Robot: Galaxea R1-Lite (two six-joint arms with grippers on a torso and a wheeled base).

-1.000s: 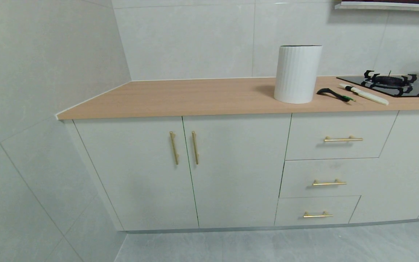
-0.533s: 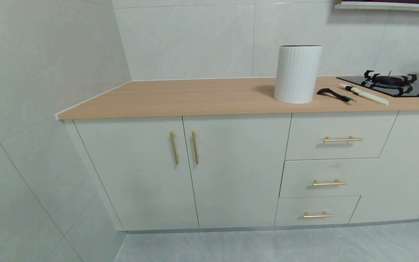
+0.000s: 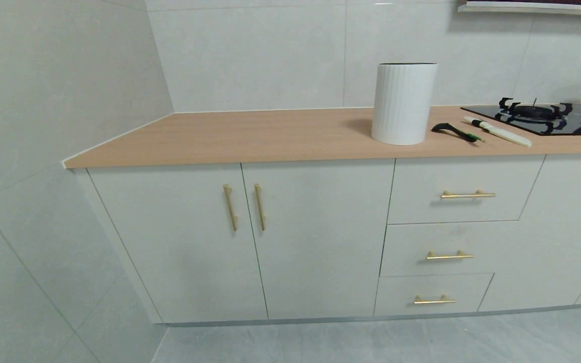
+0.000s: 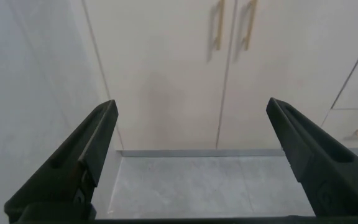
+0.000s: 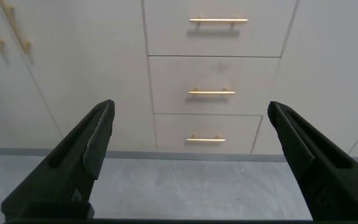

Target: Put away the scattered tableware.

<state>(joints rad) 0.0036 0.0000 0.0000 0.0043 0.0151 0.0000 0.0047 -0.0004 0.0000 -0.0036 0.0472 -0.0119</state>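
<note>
1. The left gripper [image 4: 191,109] is held level in front of the cupboard, well above the floor [image 4: 185,186]. Its two black fingers are standing wide apart and are holding nothing.
2. The right gripper [image 5: 191,107] is held level too, facing the drawers [image 5: 211,74]. Its fingers are also spread wide, with nothing between them.
3. A bit farther off, the cupboard doors [image 3: 184,237] and the three drawers are all sitting shut.
4. On top of them, the brown counter [image 3: 250,136] is running along the wall.
5. Toward the right part of the counter, a tall white pot [image 3: 404,103] is standing upright. I am guessing this is where the tableware is meant to go. I cannot see inside it.
6. Just beside the pot, a black tool [image 3: 454,131] with a green tip is lying flat on the counter.
7. Right next to that, a white knife [image 3: 497,132] is lying flat too, near the edge of the black stove [image 3: 537,113].
8. So the job is looking like it is only just starting. Both pieces are lying out on the counter, and neither is put away yet.
9. Both grippers are held back from the counter and well apart from the tableware. I think almost everything is left to do: getting closer, picking up each piece, and putting it in the pot.
</note>
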